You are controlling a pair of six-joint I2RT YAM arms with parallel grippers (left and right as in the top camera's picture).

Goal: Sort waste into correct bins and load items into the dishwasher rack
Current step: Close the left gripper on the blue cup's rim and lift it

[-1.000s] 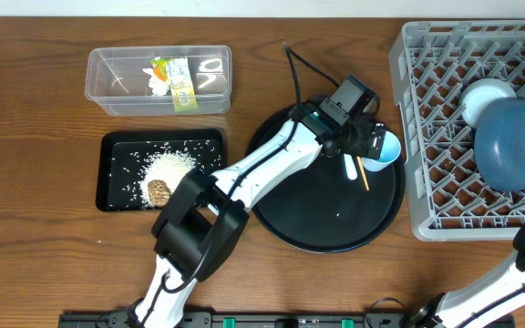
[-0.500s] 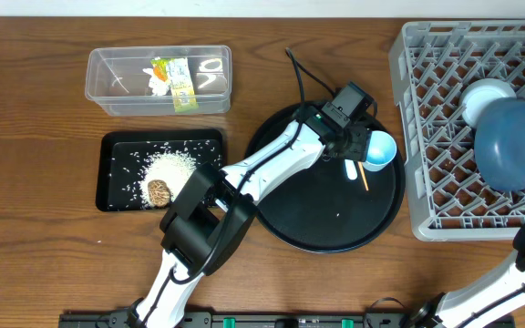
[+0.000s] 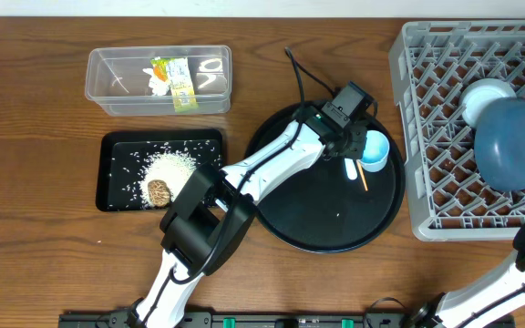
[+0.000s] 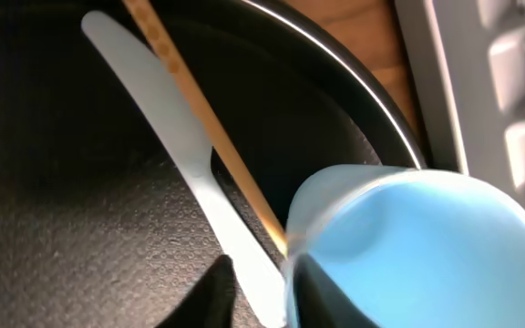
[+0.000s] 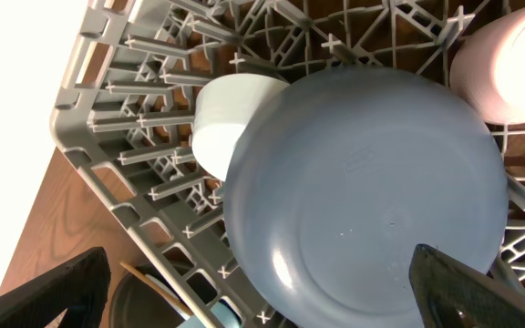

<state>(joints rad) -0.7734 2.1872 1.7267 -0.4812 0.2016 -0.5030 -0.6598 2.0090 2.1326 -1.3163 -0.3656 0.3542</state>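
Wooden worktop (image 3: 44, 182); light blue cup (image 4: 427, 246) sits on round black tray (image 3: 317, 228); left gripper (image 4: 264, 278) jaws straddle its rim, clamping unconfirmed; right gripper (image 5: 258, 264) jaws wide apart above blue plate (image 5: 363, 191) in rack (image 5: 126, 109).

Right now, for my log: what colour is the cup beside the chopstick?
Light blue cup; best in left wrist view.

Clear plastic tub (image 3: 117, 84) upper left, shallow black tray (image 3: 104, 182) below it, round black tray (image 3: 326, 223) centre, grey plastic crate (image 3: 427, 155) right.
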